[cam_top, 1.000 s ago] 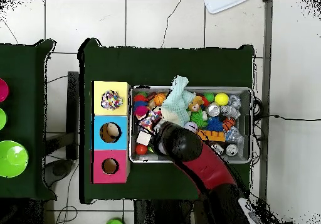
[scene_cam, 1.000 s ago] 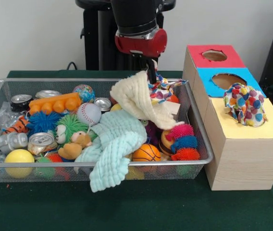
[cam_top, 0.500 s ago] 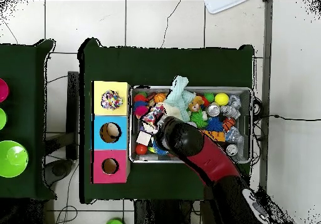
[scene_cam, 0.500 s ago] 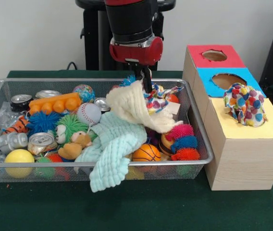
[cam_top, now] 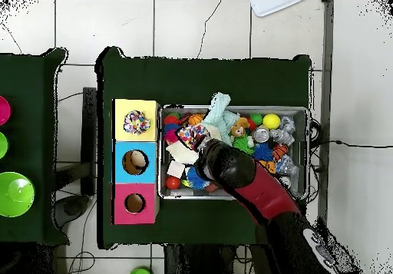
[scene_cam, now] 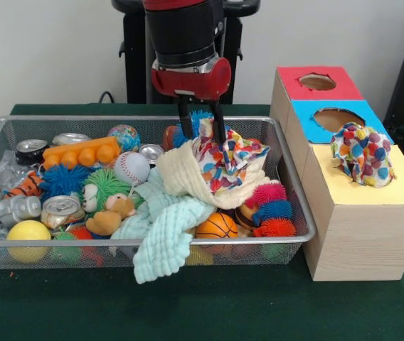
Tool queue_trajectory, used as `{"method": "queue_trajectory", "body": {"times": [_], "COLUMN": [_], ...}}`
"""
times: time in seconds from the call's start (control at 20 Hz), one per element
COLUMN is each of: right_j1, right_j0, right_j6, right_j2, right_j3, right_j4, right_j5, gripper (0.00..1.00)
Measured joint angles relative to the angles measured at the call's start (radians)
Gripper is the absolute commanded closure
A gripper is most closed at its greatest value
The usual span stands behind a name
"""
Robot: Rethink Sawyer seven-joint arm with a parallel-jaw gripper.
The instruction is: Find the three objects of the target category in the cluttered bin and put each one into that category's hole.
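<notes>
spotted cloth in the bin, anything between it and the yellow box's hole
Yes. Another spotted cloth already sits bunched in the yellow box's hole. The bin's wire wall also stands between. The gripper is at the cloth in the bin.

The gripper (scene_cam: 200, 122) has been moved left and opened. The spotted cloth (scene_cam: 225, 160) and cream cloth (scene_cam: 182, 174) have been dropped just below it, onto the pile.

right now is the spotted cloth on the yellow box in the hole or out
Partly in: the spotted cloth bunches up out of the yellow box hole, most of it showing above.
</notes>
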Motion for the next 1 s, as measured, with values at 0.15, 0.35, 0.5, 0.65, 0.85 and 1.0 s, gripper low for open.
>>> {"method": "queue_trajectory", "body": {"times": [0.15, 0.35, 0.5, 0.65, 0.85, 1.0], "right_j1": [0.0, 0.0, 0.0, -0.003, -0.009, -0.009], "right_j0": [-0.004, -0.003, 0.004, 0.019, 0.081, 0.109], "right_j6": [0.0, 0.0, 0.0, 0.0, 0.0, 0.001], "right_j2": [0.0, 0.0, 0.0, -0.001, -0.017, -0.027], "right_j3": [-0.009, -0.017, -0.024, -0.027, -0.038, -0.045], "right_j4": [-0.001, -0.001, -0.001, -0.001, -0.001, -0.001], "right_j5": [0.0, 0.0, 0.0, 0.0, 0.003, 0.008], "gripper": [0.0, 0.0, 0.0, 0.0, 0.0, 0.0]}}
